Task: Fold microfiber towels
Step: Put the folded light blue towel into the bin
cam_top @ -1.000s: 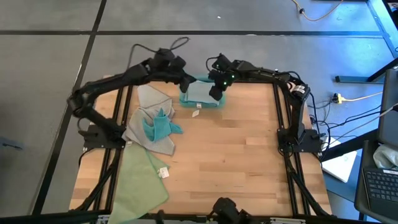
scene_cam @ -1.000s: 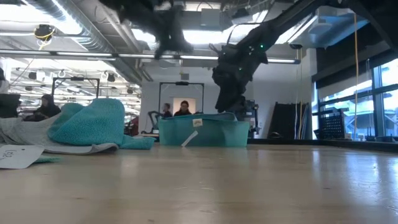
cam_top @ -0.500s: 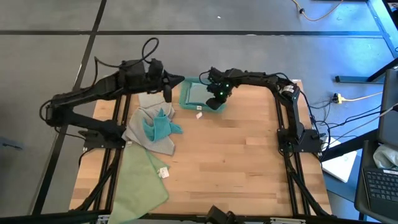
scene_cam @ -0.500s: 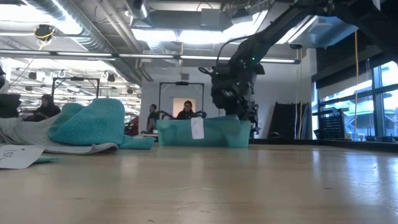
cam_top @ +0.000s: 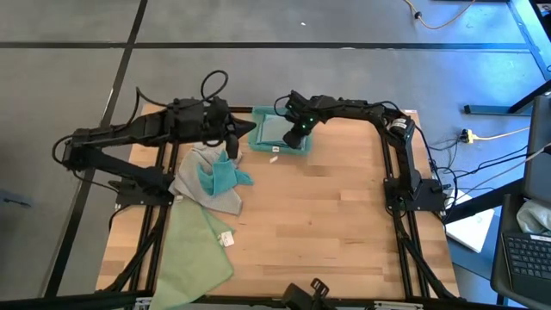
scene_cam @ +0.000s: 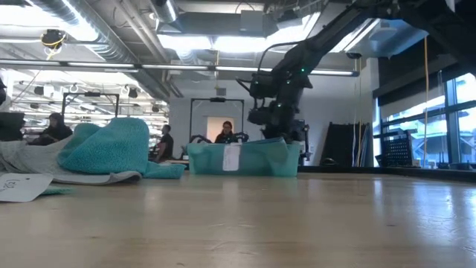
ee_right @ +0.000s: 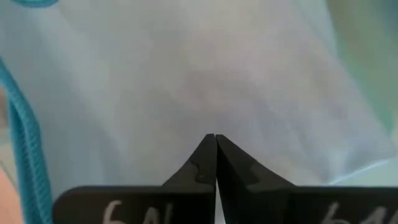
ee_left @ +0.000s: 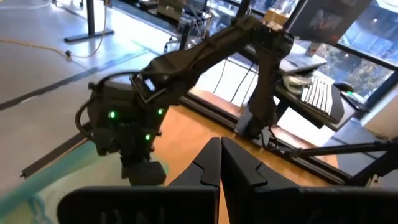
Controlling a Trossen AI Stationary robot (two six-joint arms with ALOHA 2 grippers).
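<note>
While overhead hides it, right gripper point(ee_right: 215, 144) faces pale cloth point(ee_right: 186, 68).

Open-plan robotics lab. Wooden bench point(cam_top: 318, 224) on a black frame, standing on grey floor. Exposed ducts point(scene_cam: 89, 30) and strip lights point(scene_cam: 186, 41) overhead. More test rigs point(scene_cam: 216, 119) behind, people point(scene_cam: 56, 126) seated at them. Keyboard point(ee_left: 320, 93) on a side desk.
</note>
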